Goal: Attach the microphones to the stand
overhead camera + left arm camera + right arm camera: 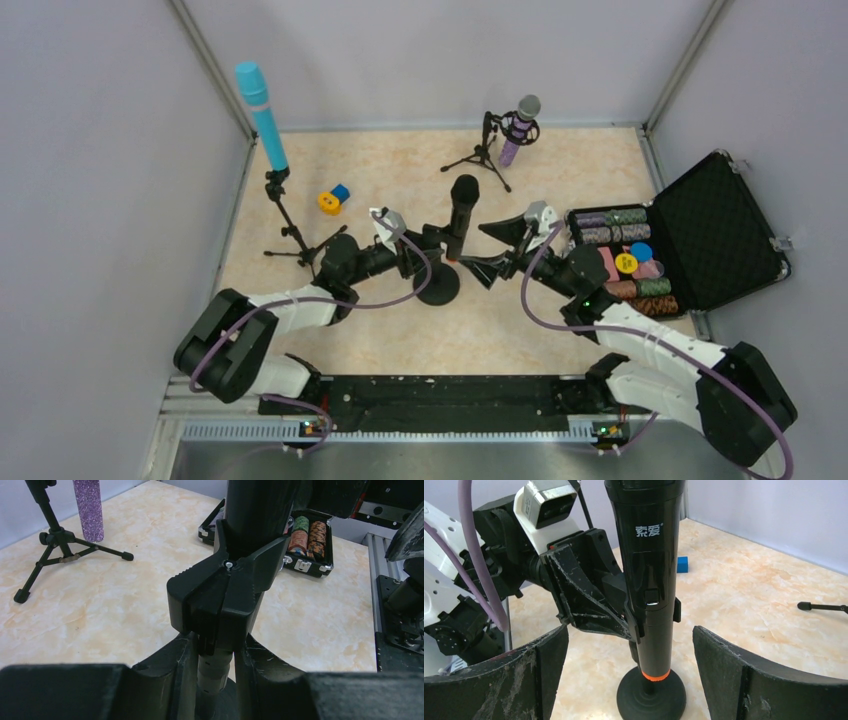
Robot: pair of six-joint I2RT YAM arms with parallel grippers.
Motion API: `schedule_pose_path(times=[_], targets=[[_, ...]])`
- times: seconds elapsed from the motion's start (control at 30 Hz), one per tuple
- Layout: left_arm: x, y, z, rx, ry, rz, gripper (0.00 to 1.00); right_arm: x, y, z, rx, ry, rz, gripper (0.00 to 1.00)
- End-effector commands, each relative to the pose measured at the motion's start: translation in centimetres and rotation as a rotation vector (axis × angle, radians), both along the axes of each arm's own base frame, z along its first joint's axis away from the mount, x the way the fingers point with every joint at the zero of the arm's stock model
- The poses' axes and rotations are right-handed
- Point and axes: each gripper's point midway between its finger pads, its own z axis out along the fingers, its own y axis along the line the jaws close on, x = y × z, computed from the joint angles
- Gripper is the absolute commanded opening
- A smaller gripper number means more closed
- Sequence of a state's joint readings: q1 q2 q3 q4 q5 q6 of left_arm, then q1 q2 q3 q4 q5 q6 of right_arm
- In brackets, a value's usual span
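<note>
The black microphone (462, 212) with an orange end (655, 676) stands upright in the clip (225, 597) of a round-base stand (437, 285). My left gripper (425, 252) is shut on the stand's grey post (216, 672) just under the clip. My right gripper (497, 255) is open, its fingers (539, 675) wide apart on either side of the microphone (651, 570), not touching it. The light blue microphone (262, 112) sits on a tall tripod stand (295, 235) at left. The glittery purple microphone (518, 128) sits on a small tripod (480, 155) at the back, and shows in the left wrist view (89, 507).
An open black case (715, 230) with poker chips (625, 262) lies at the right, close to my right arm. A small yellow and blue object (333, 198) lies on the marble table beside the tall tripod. Grey walls enclose three sides.
</note>
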State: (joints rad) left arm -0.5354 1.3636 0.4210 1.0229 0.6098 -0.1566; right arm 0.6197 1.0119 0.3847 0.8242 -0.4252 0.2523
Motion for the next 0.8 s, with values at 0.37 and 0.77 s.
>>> schedule_pose_path(times=[0.37, 0.77], targets=[[-0.7, -0.1, 4.4, -0.097, -0.097, -0.024, 0.00, -1.2, -1.0, -3.2, -0.115, -0.057, -0.006, 0.91], [-3.3, -1.1, 12.0, -0.156, -0.246, -0.037, 0.00, -2.2, -0.2, -4.3, -0.111, -0.098, 0.069, 0.89]])
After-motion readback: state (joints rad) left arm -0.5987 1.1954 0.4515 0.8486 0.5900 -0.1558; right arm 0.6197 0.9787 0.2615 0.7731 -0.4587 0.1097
